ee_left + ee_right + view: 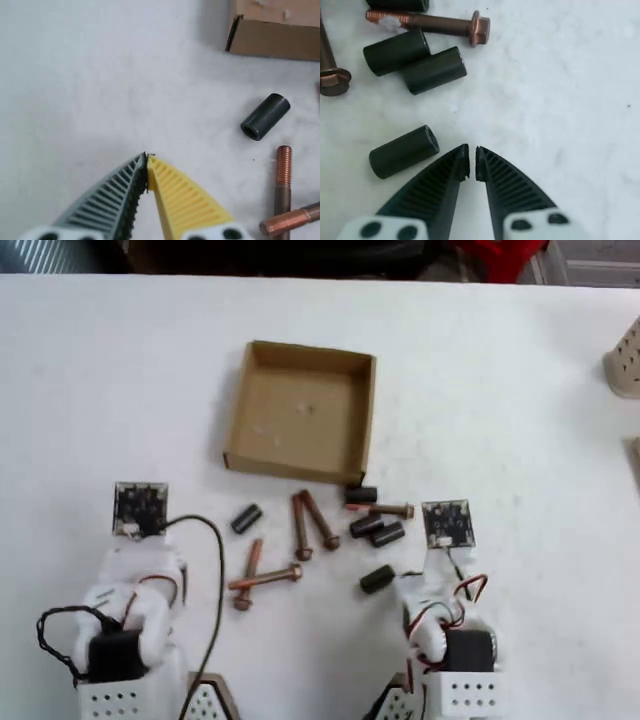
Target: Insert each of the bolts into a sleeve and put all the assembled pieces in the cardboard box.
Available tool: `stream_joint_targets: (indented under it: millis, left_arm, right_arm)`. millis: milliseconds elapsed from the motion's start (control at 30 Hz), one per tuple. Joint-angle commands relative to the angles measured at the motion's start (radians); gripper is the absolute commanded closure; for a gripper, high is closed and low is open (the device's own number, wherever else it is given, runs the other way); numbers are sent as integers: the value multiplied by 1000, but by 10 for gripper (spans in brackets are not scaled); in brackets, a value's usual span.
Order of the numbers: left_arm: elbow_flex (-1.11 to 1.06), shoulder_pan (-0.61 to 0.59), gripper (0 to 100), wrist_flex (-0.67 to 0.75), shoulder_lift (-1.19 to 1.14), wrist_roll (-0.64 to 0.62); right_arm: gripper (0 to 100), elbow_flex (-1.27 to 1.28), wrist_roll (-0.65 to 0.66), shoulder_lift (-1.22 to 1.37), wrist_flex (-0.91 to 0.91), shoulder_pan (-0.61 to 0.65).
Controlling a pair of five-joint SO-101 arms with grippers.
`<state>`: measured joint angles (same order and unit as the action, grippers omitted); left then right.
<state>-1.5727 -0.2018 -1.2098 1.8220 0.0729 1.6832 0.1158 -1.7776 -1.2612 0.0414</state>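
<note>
We log the cardboard box (296, 462): brown, square, shallow, open top up. All parts lie loose off its near wall, with bolts and sleeves separate.

Five copper-coloured flanged bolts:
- twin bolts (301, 525), side by side just off the wall, heads pointing away from the box
- corner bolt (386, 510), parallel to the wall by the box's right near corner
- crossed bolts (265, 579), one over the other, farther out off the left half

Five short black tube sleeves:
- corner sleeve (361, 495), at the right near corner
- paired sleeves (377, 529), touching, just past the corner bolt
- far sleeve (377, 579), farther out
- lone sleeve (246, 518), off the wall's left part
</note>
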Motion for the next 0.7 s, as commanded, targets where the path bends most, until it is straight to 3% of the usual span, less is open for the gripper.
stream_joint_targets:
  millis: [0, 433, 667]
  left_arm:
    - [97, 35, 976, -18, -1, 12]
    - [215, 28, 976, -58, -15, 14]
    - [456, 33, 976, -54, -384, 12]
  right_arm:
    - [981, 8, 8, -8, 1, -13]
    - [981, 8, 6, -8, 1, -13]
    - [981, 8, 6, -8, 1, -13]
